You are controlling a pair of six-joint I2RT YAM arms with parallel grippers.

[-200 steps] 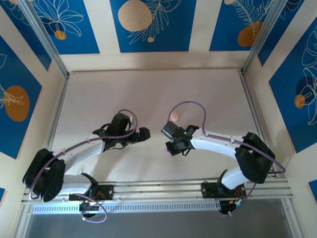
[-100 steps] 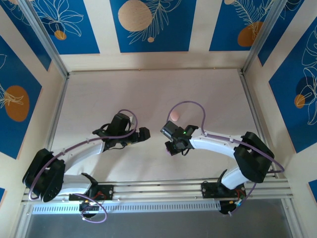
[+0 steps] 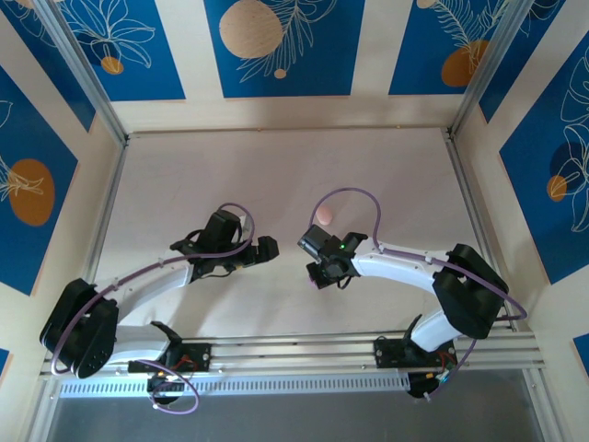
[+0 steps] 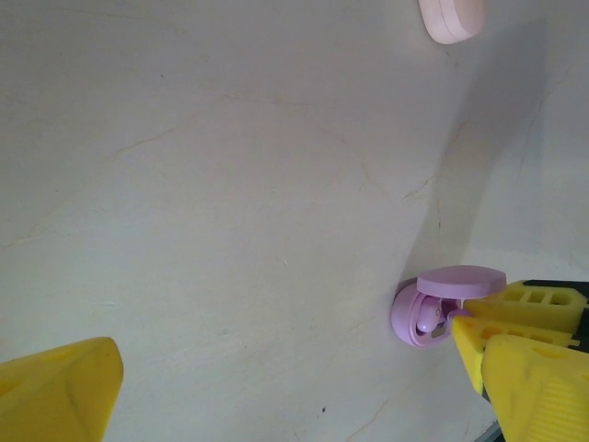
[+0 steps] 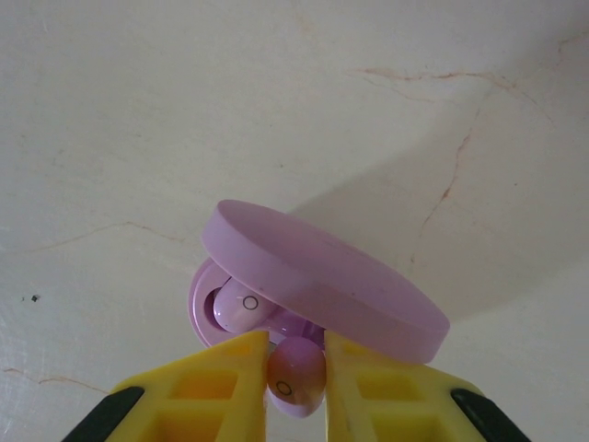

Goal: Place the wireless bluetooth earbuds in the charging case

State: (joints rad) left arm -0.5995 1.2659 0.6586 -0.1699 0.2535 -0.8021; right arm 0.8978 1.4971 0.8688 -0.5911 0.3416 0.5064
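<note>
A purple charging case (image 5: 317, 290) lies on the table with its lid swung up. One purple earbud (image 5: 241, 308) sits in the case's left well. My right gripper (image 5: 296, 368) is shut on a second purple earbud (image 5: 296, 376), held at the case's front rim. In the left wrist view the same purple case (image 4: 433, 308) lies at the right, beside the right gripper's yellow fingers (image 4: 520, 354). My left gripper (image 3: 267, 249) stands open, its fingertips (image 4: 64, 391) wide apart over bare table. In the top view the right gripper (image 3: 317, 267) hides the case.
A closed pale pink case (image 3: 326, 215) lies on the table just behind the right gripper, and shows as the pink case (image 4: 451, 18) at the top of the left wrist view. Patterned walls enclose the table (image 3: 276, 175) on three sides.
The right arm has stayed still over the purple case. The left arm holds its place.
</note>
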